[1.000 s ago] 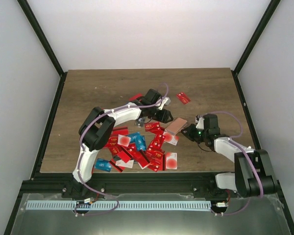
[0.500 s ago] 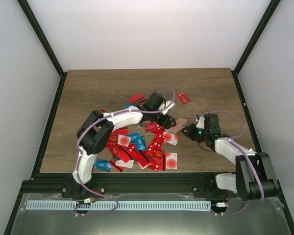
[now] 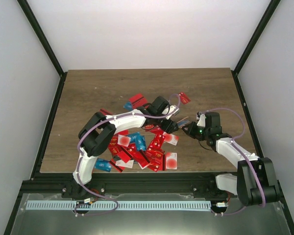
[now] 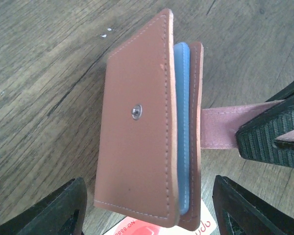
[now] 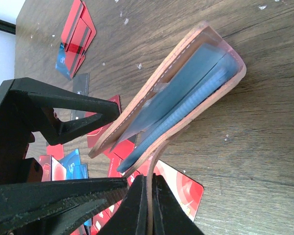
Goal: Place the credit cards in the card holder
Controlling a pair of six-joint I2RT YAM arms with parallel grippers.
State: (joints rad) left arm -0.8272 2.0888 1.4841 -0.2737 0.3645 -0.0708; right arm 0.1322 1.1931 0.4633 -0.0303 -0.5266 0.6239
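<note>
Two grippers meet over one brown wood-grain table (image 3: 98, 93), boxed in by plain white walls (image 3: 147, 34) and black corner posts (image 3: 41, 41). A perforated metal rail (image 3: 117, 205) runs along the near edge.

Item 1: card holder (image 4: 137, 122). Tan leather with pale stitching, a metal snap stud (image 4: 136, 111) on its outer face and blue inner sleeves (image 5: 186, 93) showing at the slightly parted edge. It is located right of table centre, between the two grippers, and stands on edge. Whether it touches the wood cannot be told.

Item 2: right gripper (image 5: 147, 205). Fingers are pressed together on the holder's strap (image 4: 225, 127), pinching it flat.

Item 3: left gripper (image 3: 172, 126). Jaws are spread wide, one fingertip on either side of the holder's lower end, gripping nothing.

Item 4: credit cards (image 3: 137, 147). A loose overlapping heap lies on the near middle of the table, left of the holder. Most are red, a few are blue, and several are white with a red dot (image 3: 171, 160). A small group (image 3: 137, 101) and a single red card (image 3: 183, 98) lie farther back.

Surface condition: pale specks are scattered on the wood around the holder.
</note>
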